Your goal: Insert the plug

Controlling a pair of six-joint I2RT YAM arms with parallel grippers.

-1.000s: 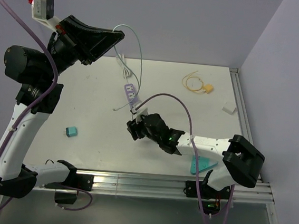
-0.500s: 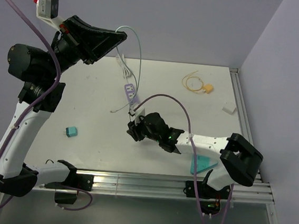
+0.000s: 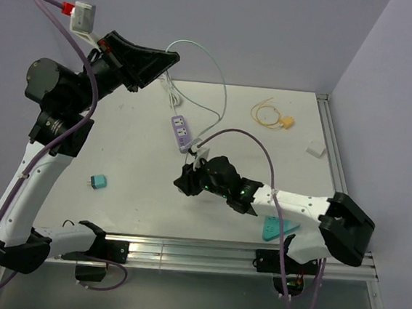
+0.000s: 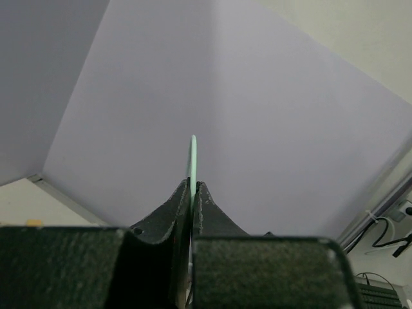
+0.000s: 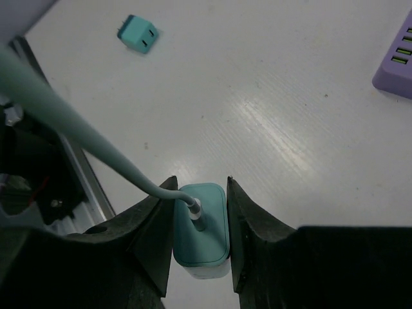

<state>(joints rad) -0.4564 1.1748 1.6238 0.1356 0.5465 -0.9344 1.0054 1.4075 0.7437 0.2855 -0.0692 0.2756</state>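
Table (image 3: 119, 146), plug (image 3: 287, 121), purple strip (image 3: 181, 132), pale cable (image 4: 192, 158), teal charger (image 5: 200, 222)

A raised pale cable (image 3: 224, 90) loops between the two grippers.

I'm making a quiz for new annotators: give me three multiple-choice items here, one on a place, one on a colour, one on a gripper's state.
1. Where is the plug?
A. held in the air
B. on the table, far right, apart from the power strip
C. in a strip socket

2. What colour is the power strip?
A. purple
B. red
C. black

3. How is the left gripper?
A. wide open
B. shut on a pale green cable
C. shut on the plug

Key: B, it lies there with nothing holding it; A, purple in the top view; B, the left wrist view shows it pinching the cable.
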